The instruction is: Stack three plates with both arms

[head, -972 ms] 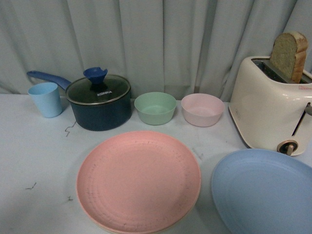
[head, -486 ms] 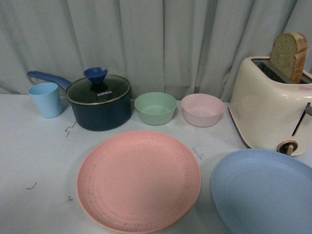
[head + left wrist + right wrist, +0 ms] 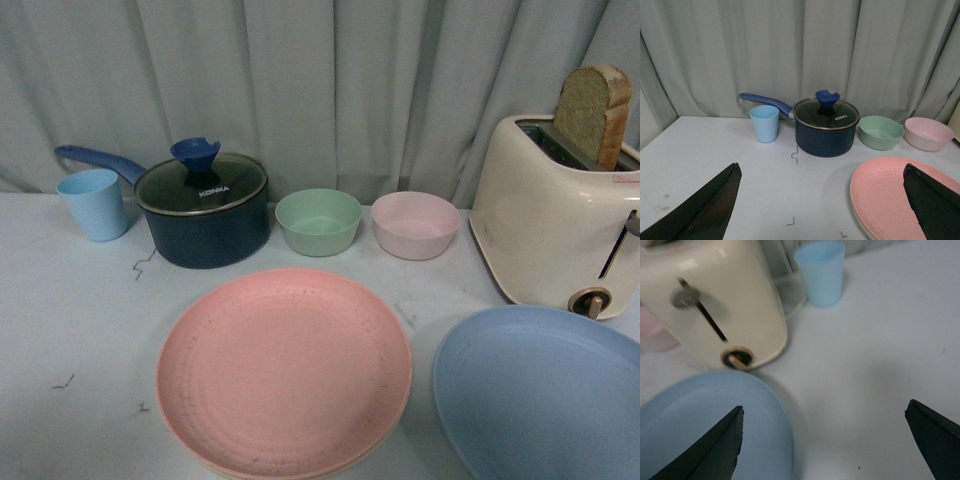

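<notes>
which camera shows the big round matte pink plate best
The front view. There the big round matte pink plate shows almost whole, face up and unobstructed, in the middle of the picture. The left wrist view catches only part of it, the rest cut off. The right wrist view does not show it.

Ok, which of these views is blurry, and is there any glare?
Front view: evenly lit, fairly sharp, soft shadow beside the blue plate. Left wrist view: sharp, flat light. Right wrist view: blurred throughout, small highlight atop the toaster.
</notes>
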Motion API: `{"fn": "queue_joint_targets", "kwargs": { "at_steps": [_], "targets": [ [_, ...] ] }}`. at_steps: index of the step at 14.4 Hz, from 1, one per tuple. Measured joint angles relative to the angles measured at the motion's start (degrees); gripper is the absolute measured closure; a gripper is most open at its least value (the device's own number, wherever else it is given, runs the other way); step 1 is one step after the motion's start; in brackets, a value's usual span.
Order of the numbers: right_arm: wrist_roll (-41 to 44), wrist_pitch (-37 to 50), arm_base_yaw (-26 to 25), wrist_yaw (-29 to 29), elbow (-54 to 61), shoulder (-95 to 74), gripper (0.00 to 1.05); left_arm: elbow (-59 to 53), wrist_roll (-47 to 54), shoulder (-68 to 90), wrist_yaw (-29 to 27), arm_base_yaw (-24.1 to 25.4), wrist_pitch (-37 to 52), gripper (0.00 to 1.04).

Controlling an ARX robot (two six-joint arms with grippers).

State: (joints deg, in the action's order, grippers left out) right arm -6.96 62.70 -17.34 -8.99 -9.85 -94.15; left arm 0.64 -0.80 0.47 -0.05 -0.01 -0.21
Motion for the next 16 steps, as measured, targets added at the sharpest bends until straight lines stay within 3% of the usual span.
{"fn": "queue_joint_targets", "kwargs": {
  "at_steps": [6, 8, 9, 11, 13, 15, 16],
  "targets": [
    [-2.4, -0.8, 5.1, 4.5, -3.9, -12.0, 0.06, 0.0, 0.0, 0.0, 0.0, 0.0, 0.0, 0.07],
    [-5.7, -9.0, 9.8, 8.0, -11.0, -17.3, 0.06, 0.0, 0.0, 0.0, 0.0, 0.0, 0.0, 0.07],
    [-8.1, -18.2, 11.3, 10.6, -17.8, -21.4, 0.06, 0.0, 0.0, 0.0, 0.0, 0.0, 0.0, 0.07],
    [-8.9, -18.1, 11.8, 11.5, -17.5, -21.8, 0.53, 0.0, 0.0, 0.0, 0.0, 0.0, 0.0, 0.07],
    [-8.5, -16.2, 11.6, 10.5, -16.4, -21.2, 0.84, 0.0, 0.0, 0.0, 0.0, 0.0, 0.0, 0.07],
    [-8.2, -13.6, 10.0, 6.4, -13.1, -18.5, 1.01, 0.0, 0.0, 0.0, 0.0, 0.0, 0.0, 0.07],
    [-7.8, -13.1, 9.0, 5.2, -11.8, -17.0, 1.02, 0.0, 0.0, 0.0, 0.0, 0.0, 0.0, 0.07]
  ]
}}
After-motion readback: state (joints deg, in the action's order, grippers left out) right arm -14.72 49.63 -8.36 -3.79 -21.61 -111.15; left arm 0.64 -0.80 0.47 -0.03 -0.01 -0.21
